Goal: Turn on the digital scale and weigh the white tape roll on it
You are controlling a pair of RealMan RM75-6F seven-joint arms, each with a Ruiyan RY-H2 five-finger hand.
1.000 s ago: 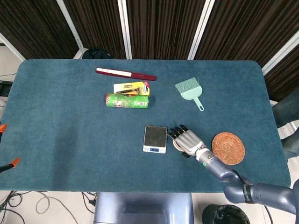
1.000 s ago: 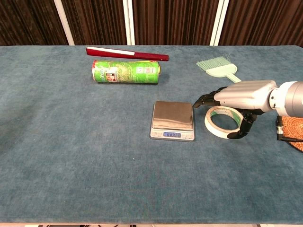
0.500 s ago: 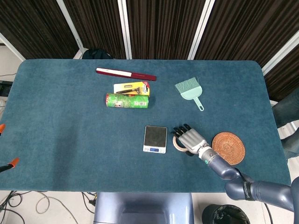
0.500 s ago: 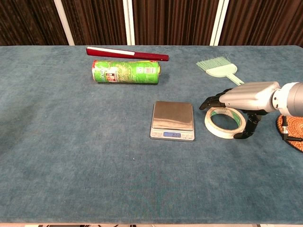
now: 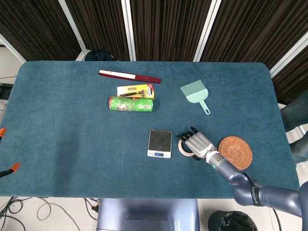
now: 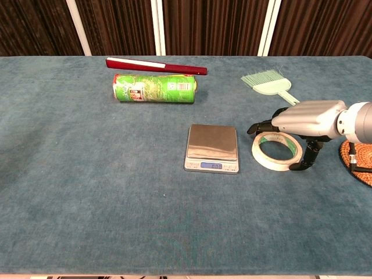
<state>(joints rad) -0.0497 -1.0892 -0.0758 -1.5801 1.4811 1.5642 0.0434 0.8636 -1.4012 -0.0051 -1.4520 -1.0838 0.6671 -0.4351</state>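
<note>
The digital scale (image 5: pixel 160 143) (image 6: pixel 212 147) lies near the table's middle, its steel platform bare and its blue display (image 6: pixel 211 166) lit. Just right of it, the white tape roll (image 6: pixel 261 156) (image 5: pixel 182 147) lies flat on the cloth. My right hand (image 6: pixel 305 119) (image 5: pixel 198 144) hovers over the roll's right and far side, its fingers stretched toward the scale above the rim. The thumb (image 6: pixel 308 158) points down beside the roll's outer right edge. The roll rests on the table and the hand holds nothing. My left hand's orange fingertips show at the left edge.
A green can (image 5: pixel 131 104) (image 6: pixel 155 89) lies on its side at the back, with a yellow package (image 5: pixel 136 90) and a red-and-white bar (image 5: pixel 130 76) (image 6: pixel 156 65) behind it. A mint brush (image 5: pixel 195 93) (image 6: pixel 267 81) lies far right; a woven coaster (image 5: pixel 235 152) (image 6: pixel 357 160) sits beside my right wrist.
My right hand has drawn back to the right, away from the scale's edge, and now sits over the tape roll. The scale's display has settled from a full row of digits to a short reading.
</note>
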